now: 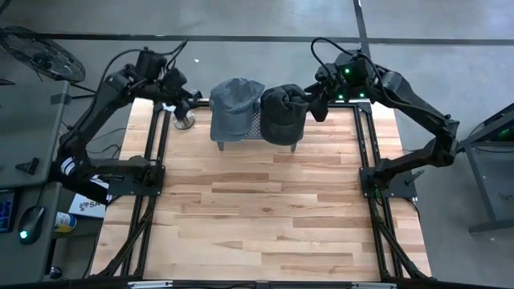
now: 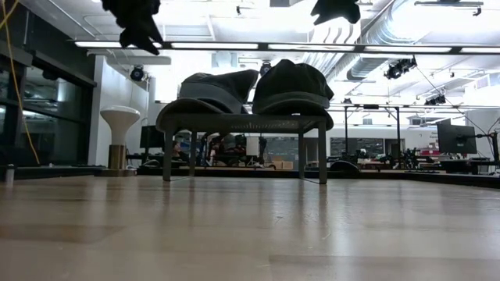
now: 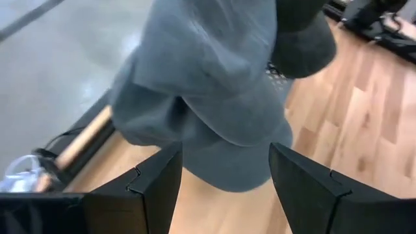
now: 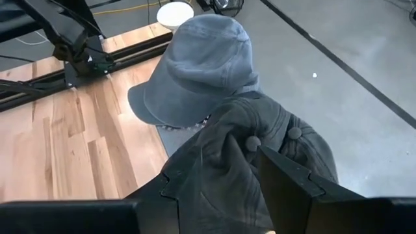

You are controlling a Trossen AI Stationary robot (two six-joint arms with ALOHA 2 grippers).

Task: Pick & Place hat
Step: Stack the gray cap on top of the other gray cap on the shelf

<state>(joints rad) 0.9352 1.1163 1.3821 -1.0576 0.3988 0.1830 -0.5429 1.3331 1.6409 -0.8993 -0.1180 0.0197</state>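
Note:
Two hats rest side by side on a small mesh bench [image 2: 242, 123] at the table's far middle. The blue-grey hat [image 1: 234, 107] is on the left and the dark hat [image 1: 283, 112] on the right, crowns up. My left gripper [image 1: 189, 99] hangs open, up and to the left of the blue-grey hat [image 3: 208, 78], which shows beyond its fingers. My right gripper [image 1: 319, 106] hangs open, up and to the right of the dark hat [image 4: 227, 149]. In the low view both grippers [image 2: 139, 27] [image 2: 336, 9] stand clear above the hats.
A white mushroom-shaped stand [image 1: 184, 120] sits at the table's far left, near my left gripper. Black frame rails [image 1: 157, 152] [image 1: 365, 152] run along both sides of the table. The wooden table top [image 1: 257, 217] stretches toward the near edge.

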